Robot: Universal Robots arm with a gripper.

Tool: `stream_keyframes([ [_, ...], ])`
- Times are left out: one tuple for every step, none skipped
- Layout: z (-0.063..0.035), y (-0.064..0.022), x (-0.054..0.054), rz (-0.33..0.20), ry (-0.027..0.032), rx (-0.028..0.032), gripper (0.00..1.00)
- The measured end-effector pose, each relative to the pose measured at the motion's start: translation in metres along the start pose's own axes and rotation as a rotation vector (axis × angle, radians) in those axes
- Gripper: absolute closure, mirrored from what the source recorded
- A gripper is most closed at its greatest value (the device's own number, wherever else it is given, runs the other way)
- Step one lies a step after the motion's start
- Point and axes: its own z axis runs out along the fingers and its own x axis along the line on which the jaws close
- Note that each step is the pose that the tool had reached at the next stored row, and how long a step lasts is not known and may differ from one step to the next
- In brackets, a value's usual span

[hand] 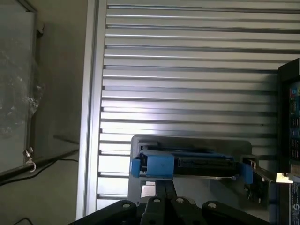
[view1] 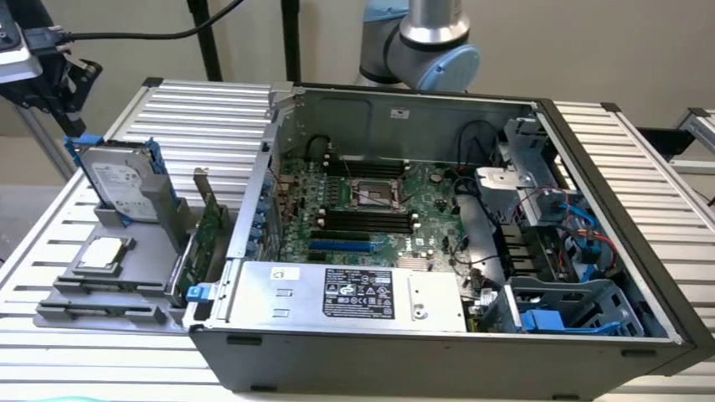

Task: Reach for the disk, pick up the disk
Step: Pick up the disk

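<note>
1. Exterior view: the table (view1: 201, 109) is ribbed aluminium slats, with a pale wall behind it. Black cable (view1: 134, 35) runs along the top at this view's left.
2. The open computer case (view1: 447, 368) takes up most of the table, with the motherboard (view1: 369, 201) exposed. The silver box with a black label (view1: 357, 293) sits along the case's near edge. The arm (view1: 430, 38) rises behind the case.
3. A grey holder (view1: 79, 314) sits on the slats at this view's left, just beside the case. The disk (view1: 120, 180) stands on edge in it, tilted slightly, label facing the camera and blue rails on its sides. A small square chip (view1: 103, 251) lies flat in the holder, in front of the disk.
4. The gripper (view1: 74, 126) is right above the disk's upper corner.
5. Wrist view: looking down on the table (hand: 187, 70) slats, with bare pale floor (hand: 56, 93) beside the table edge and a thin dark cable (hand: 37, 164) crossing it. The case (hand: 290, 117) wall runs along one side.
6. The disk (hand: 197, 161) shows edge-on in the holder (hand: 187, 140).
7. The gripper (hand: 164, 183) has its jaws together, tips at the blue rail. Can't tell whether they pinch it.
</note>
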Motion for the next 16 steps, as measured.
stream_keyframes([
  [0.0002,0.0032,0.0000,0.000,0.0001,0.0000,0.89],
  [0.0004,0.0058,-0.0001,0.000,-0.0001,-0.0001,0.89],
  [0.0005,0.0080,-0.0001,-0.001,0.0000,0.0000,0.89],
  [0.0006,0.0096,-0.0001,-0.001,0.0000,0.0000,0.89],
  [0.0007,0.0100,-0.0002,-0.001,-0.0001,0.0003,0.89],
  [0.0006,0.0100,-0.0001,-0.001,-0.0001,0.0005,0.89],
  [0.0006,0.0100,-0.0001,-0.001,0.0000,0.0005,0.89],
  [0.0006,0.0100,-0.0001,-0.001,0.0000,0.0005,0.89],
  [0.0007,0.0104,-0.0001,-0.001,-0.0001,0.0005,0.89],
  [0.0006,0.0111,-0.0001,-0.003,0.0002,0.0007,0.89],
  [0.0007,0.0116,-0.0001,-0.011,0.0006,0.0006,0.89],
  [0.0008,0.0118,-0.0002,-0.024,0.0012,0.0005,0.89],
  [0.0008,0.0118,-0.0001,-0.041,0.0022,0.0005,0.89],
  [0.0007,0.0118,-0.0001,-0.060,0.0034,0.0006,0.89],
  [0.0007,0.0119,-0.0001,-0.076,0.0045,0.0006,0.89],
  [0.0008,0.0119,-0.0002,-0.095,0.0055,0.0005,0.89],
])
